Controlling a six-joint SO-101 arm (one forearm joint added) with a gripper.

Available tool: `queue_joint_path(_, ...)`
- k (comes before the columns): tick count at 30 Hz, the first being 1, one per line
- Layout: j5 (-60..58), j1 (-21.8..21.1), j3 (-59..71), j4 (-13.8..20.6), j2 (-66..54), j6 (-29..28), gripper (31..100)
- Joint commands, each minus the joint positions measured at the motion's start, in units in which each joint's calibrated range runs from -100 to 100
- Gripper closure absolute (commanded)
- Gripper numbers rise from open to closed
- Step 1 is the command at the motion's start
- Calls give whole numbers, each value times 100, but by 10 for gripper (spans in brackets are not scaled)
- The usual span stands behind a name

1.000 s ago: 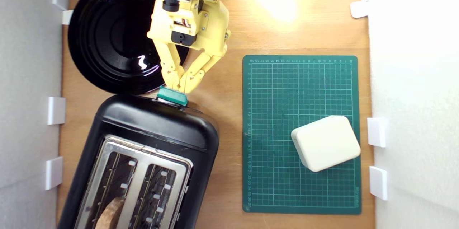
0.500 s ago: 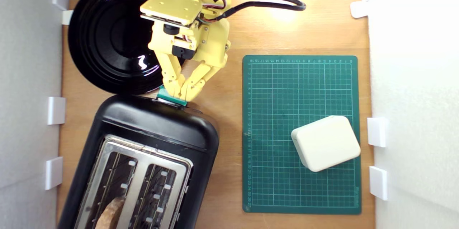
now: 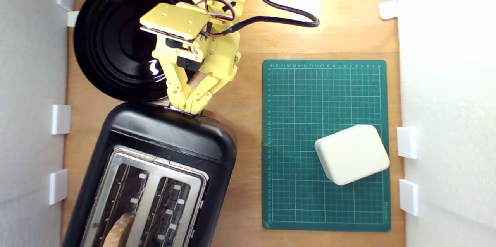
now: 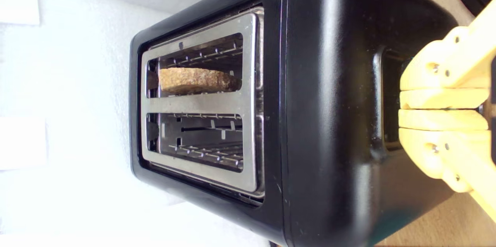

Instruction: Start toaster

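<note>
A glossy black toaster [image 3: 162, 150] with a silver top beside a black plate [image 3: 112, 38]. A yellow gripper [image 3: 188, 104]. A cream box [image 3: 352, 154] on a white-gridded green mat [image 3: 302, 96].

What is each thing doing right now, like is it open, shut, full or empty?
pincer: shut, tips together at the end of the toaster where its lever sits
toaster: upright, slots facing up, lever knob hidden under the pincer
bread: sitting in one slot, the other slot is empty
black plate: empty
green cutting mat: lying flat
cream box: closed, resting on the mat
</note>
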Motion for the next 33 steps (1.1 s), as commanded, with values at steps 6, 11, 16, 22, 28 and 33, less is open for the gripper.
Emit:
queue_joint_path(6, -185, 56, -197, 17, 258, 19, 989)
queue_joint_path(11, -185, 64, -152, 27, 341, 19, 989)
queue_joint_path(16, -185, 72, 385, 214, 358, -8, 989)
queue_joint_path(22, -348, 175, 1030, 195, 299, 3, 989)
queue_joint_path(28, -905, 445, 1666, 205, 324, 19, 989)
queue_joint_path(33, -973, 501, 1902, 167, 383, 19, 989)
